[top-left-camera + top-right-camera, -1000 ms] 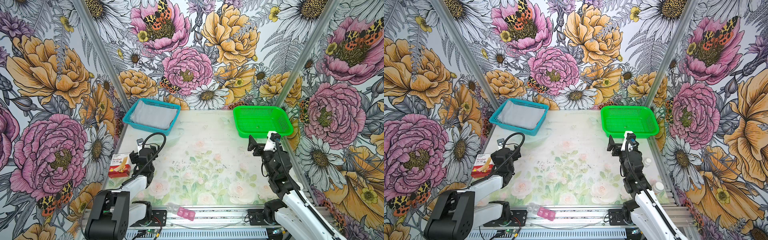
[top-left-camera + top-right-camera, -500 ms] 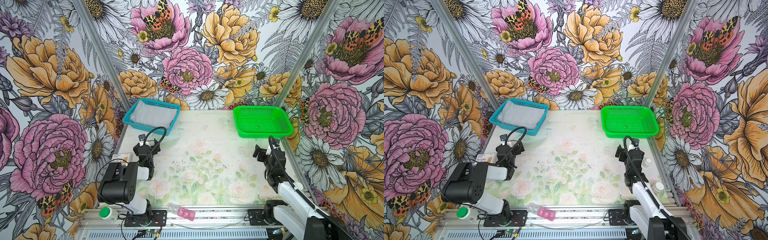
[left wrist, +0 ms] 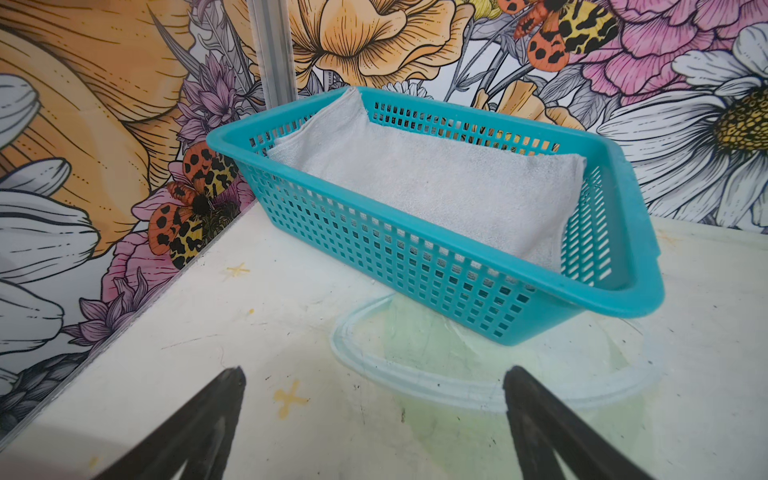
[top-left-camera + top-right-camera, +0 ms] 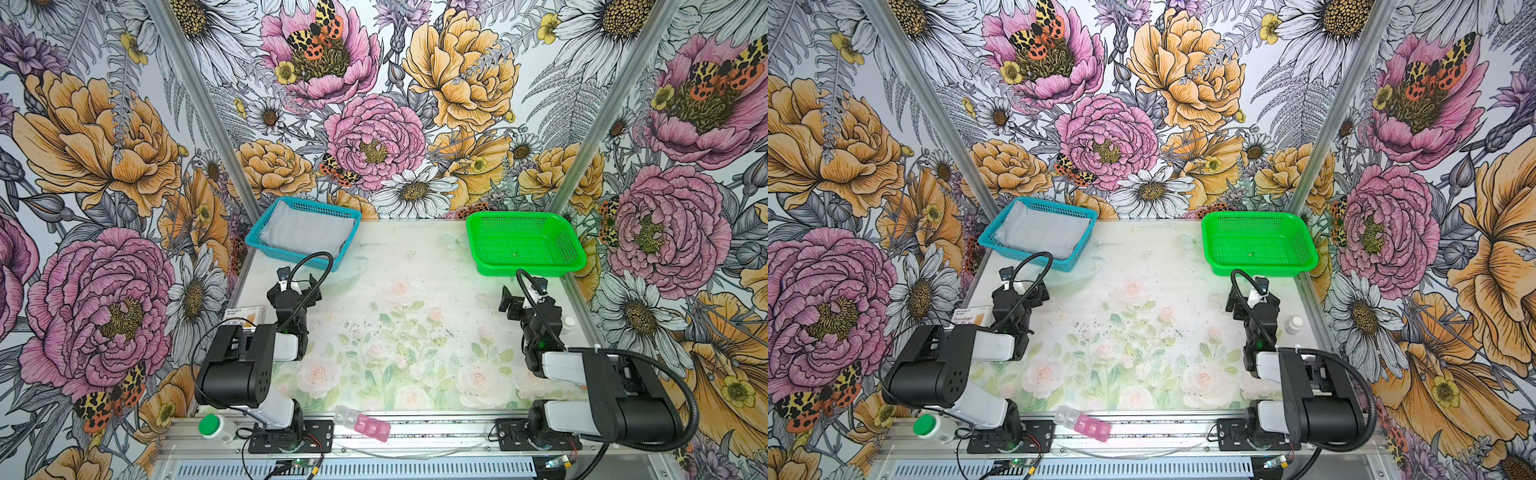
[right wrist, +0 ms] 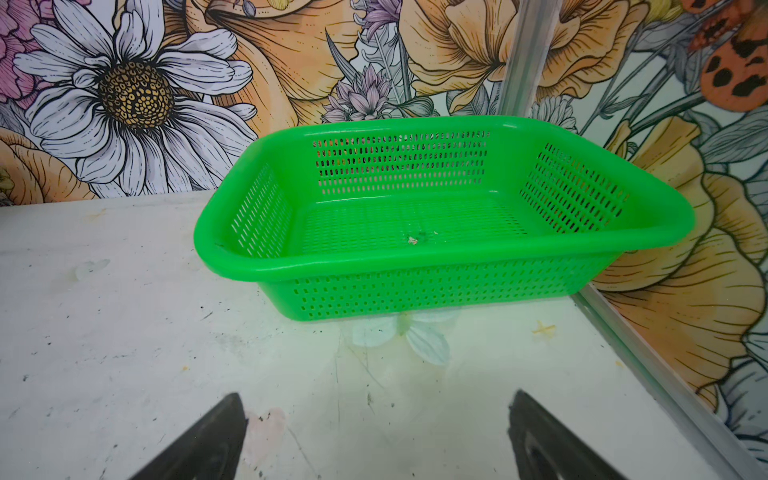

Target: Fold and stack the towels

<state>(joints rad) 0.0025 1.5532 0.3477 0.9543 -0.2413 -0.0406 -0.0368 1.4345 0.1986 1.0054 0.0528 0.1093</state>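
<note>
A pale grey-white towel (image 4: 305,232) (image 4: 1038,230) (image 3: 436,187) lies folded flat inside the blue basket (image 4: 291,253) (image 4: 1025,255) (image 3: 415,266) at the back left of the table; one corner rides up the basket's far rim. What lies under it is hidden. My left gripper (image 4: 297,287) (image 4: 1020,291) (image 3: 374,376) hovers just in front of that basket, open and empty, apart from it. My right gripper (image 4: 523,297) (image 4: 1252,297) (image 5: 376,399) stands open and empty a short way in front of the green basket (image 4: 528,266) (image 4: 1258,268) (image 5: 415,266), which holds only a crumb.
A bandage box (image 4: 245,316) lies by the left wall beside my left arm. A small white bottle (image 4: 1295,324) stands at the right edge. On the front rail sit a green-capped bottle (image 4: 216,428) and a pink pill box (image 4: 368,426). Both arms are folded low at the front corners.
Both arms have folded back into a tucked pose at the front corners, their elbows now lowered. The right gripper has drawn back a little from the green basket. Both grippers stayed open.
</note>
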